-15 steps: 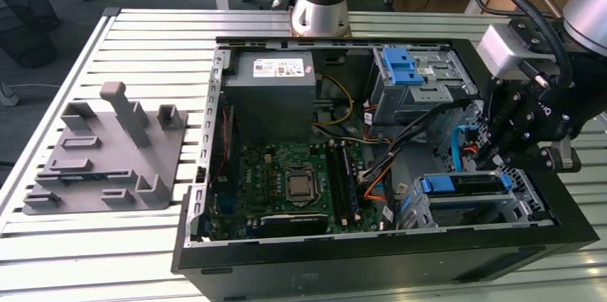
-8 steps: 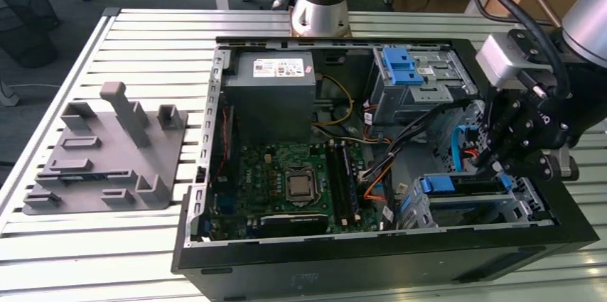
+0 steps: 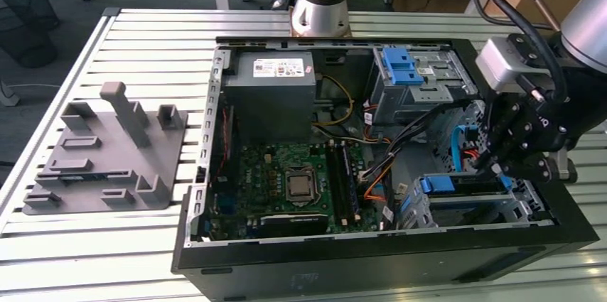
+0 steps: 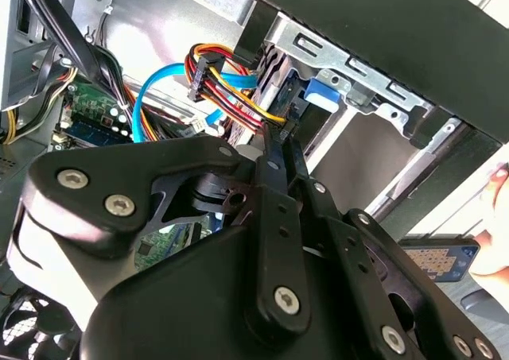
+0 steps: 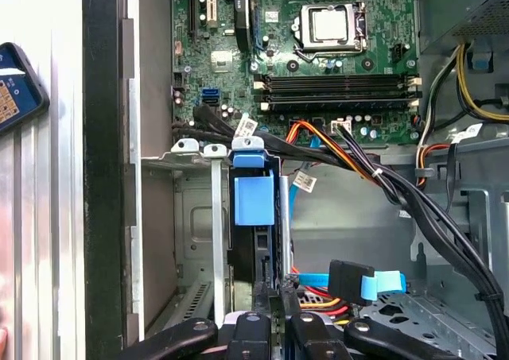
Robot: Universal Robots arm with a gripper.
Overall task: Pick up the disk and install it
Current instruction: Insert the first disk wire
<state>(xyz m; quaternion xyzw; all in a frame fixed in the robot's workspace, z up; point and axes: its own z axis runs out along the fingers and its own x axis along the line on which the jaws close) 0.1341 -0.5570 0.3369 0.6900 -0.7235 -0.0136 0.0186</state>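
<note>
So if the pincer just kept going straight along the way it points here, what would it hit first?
Most likely the disk, standing on edge in the drive cage: in the first wrist view the pincer points right at its blue carrier. The gap between them is hard to judge, and the cables lie just beside that line.

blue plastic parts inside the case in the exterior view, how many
2. One blue latch sits on the upper drive cage by the case's far wall. The disk in its blue carrier sits in the lower cage, beside the gripper. Cables may hide more.
</note>
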